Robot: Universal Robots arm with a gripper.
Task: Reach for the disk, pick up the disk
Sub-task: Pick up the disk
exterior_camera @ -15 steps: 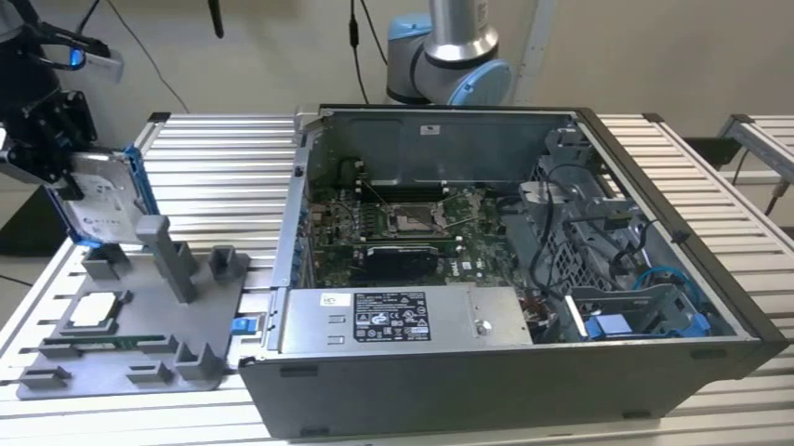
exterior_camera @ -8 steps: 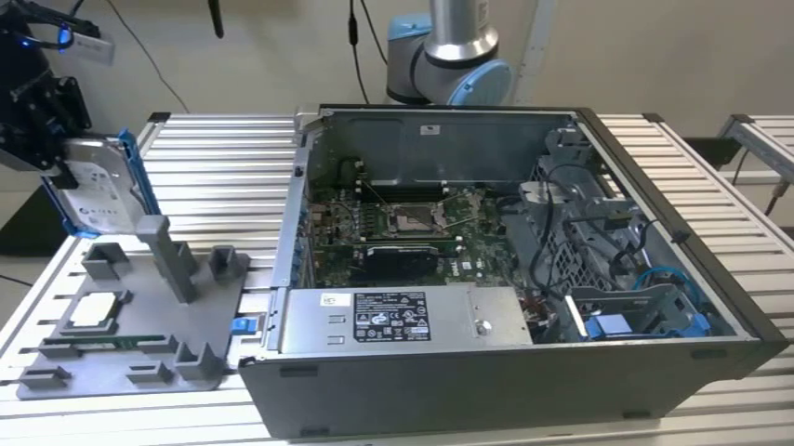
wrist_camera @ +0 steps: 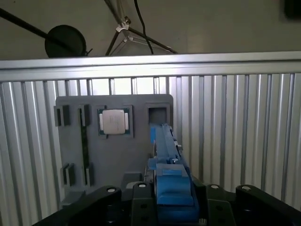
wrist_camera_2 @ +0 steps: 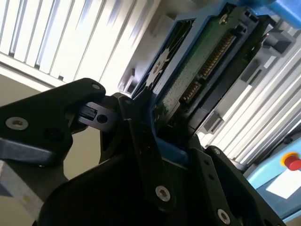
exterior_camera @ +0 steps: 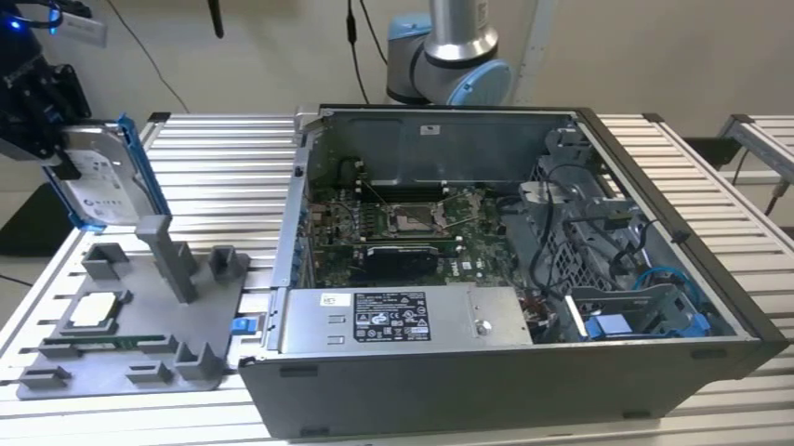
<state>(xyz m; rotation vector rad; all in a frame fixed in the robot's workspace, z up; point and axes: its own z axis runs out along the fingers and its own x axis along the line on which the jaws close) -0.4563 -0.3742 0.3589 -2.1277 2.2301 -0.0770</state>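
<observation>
The disk, silver-grey with a white label and blue rails, hangs on edge above the grey fixture tray at the exterior view's left. My black gripper is shut on its upper end. In the second wrist view the disk shows its green board and connector edge, with the black fingers clamped on its blue rail. In the first wrist view the disk's blue rail runs out from the gripper over the tray.
An open computer case stands at the exterior view's right, with a grey power supply box at its front. The tray carries a small square chip, a memory stick and upright posts. The arm's base is behind.
</observation>
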